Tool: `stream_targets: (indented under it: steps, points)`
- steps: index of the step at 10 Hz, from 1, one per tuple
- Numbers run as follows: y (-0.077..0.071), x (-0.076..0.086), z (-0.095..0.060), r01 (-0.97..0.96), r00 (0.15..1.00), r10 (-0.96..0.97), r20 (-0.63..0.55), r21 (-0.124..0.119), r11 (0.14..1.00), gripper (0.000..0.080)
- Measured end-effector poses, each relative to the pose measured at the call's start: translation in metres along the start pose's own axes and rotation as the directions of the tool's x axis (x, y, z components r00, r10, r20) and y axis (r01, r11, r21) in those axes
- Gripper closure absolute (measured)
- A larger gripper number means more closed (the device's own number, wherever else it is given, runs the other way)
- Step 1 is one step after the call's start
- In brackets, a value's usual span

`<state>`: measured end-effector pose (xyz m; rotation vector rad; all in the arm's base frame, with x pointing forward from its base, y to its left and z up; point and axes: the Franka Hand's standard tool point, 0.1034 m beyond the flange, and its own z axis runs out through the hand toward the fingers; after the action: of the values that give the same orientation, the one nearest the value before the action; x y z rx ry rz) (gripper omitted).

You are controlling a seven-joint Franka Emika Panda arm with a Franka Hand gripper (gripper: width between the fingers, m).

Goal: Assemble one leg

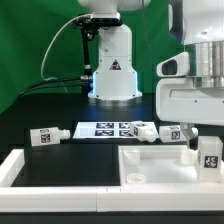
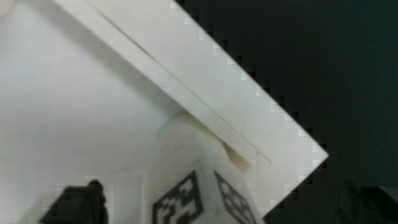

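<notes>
The leg [image 1: 209, 152], a small white peg with a black-and-white tag, stands upright in the corner of the large white square tray-like piece [image 1: 165, 172] on the exterior view's right. My gripper [image 1: 207, 138] hangs straight over it. In the wrist view the leg [image 2: 199, 198] shows edge-on between my two dark fingers [image 2: 75, 205], with a gap on each side. The jaws stand wide apart around the leg and do not touch it. The tray's inner corner and raised rim [image 2: 214, 100] fill that view.
Three more white legs lie on the black table: one [image 1: 45, 136] at the left and two [image 1: 148, 131] [image 1: 172, 133] beside the marker board [image 1: 108, 128]. A white raised border [image 1: 18, 168] runs along the front left. The robot base [image 1: 112, 75] stands behind.
</notes>
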<state>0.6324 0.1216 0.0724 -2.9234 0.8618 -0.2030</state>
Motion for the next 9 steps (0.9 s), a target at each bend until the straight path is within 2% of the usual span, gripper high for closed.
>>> stream_targets:
  steps: [1, 2, 3, 4, 5, 6, 7, 9]
  points:
    - [0.0005, 0.0055, -0.0027, 0.158, 0.987, -0.158, 0.013, -0.01, 0.987, 0.015]
    - [0.0021, 0.0123, -0.0015, 0.238, 0.971, -0.237, 0.01, -0.006, 0.971, 0.015]
    - [0.0032, 0.0133, -0.0005, 0.217, 0.976, -0.217, 0.009, -0.008, 0.976, 0.015]
    - [0.0031, 0.0133, -0.0006, 0.217, 0.976, -0.217, 0.009, -0.008, 0.976, 0.0273]
    - [0.0031, 0.0133, -0.0005, 0.192, 0.981, -0.191, 0.009, -0.007, 0.981, 0.0273]
    - [0.0032, 0.0132, -0.0003, 0.127, 0.992, -0.127, 0.009, -0.008, 0.992, 0.0412]
    - [0.0047, 0.0139, -0.0001, 0.071, 0.997, -0.071, 0.008, -0.011, 0.997, 0.0513]
    - [0.0056, 0.0132, 0.0003, -0.196, 0.981, 0.196, 0.008, -0.026, 0.98, 0.0512]
